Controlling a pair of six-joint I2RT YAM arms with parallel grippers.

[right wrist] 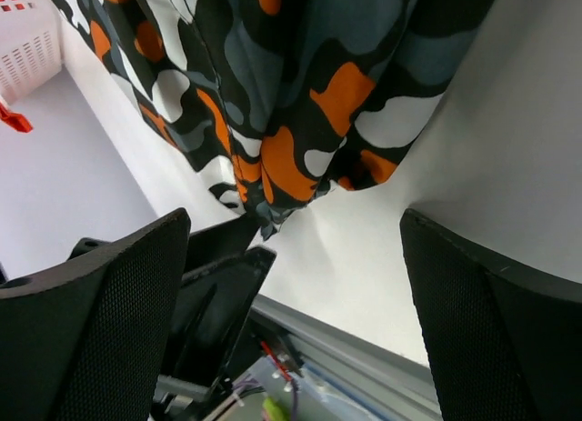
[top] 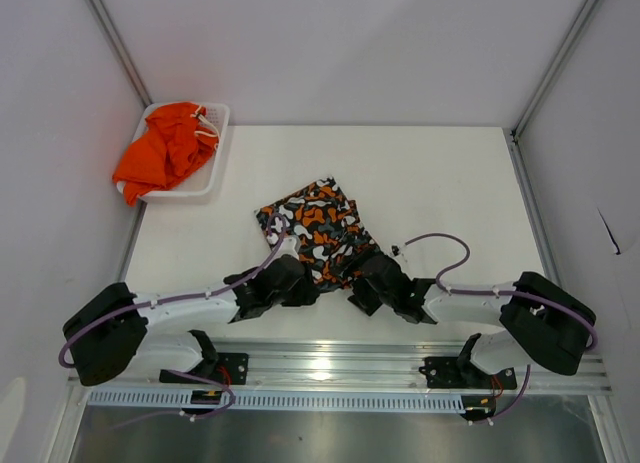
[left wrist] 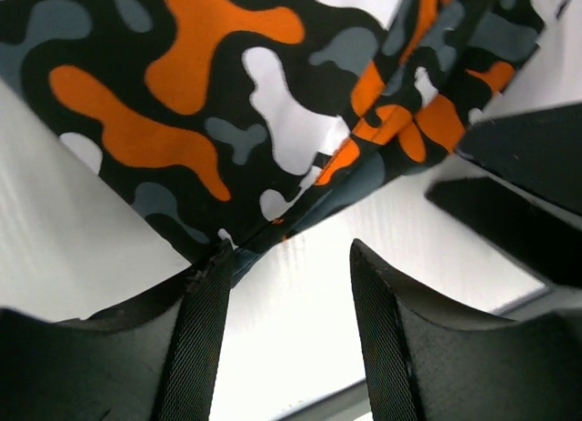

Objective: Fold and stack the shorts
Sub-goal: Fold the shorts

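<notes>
Table (top: 450, 183) is sitting white and matte under even light. A pale back wall (top: 340, 43) is closing your view at 12 o'clock, with side walls (top: 50, 133) at 9 and 3. Aluminium posts (top: 117, 43) are running up both far corners. A metal rail (top: 330, 368) is catching glare at 6 o'clock.

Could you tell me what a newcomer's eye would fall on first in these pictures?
The camouflage-patterned shorts lie mid-table, bright against the white table, with the left gripper and right gripper open at their near edge. The plain orange shorts spill over the white basket in the far left corner.
</notes>
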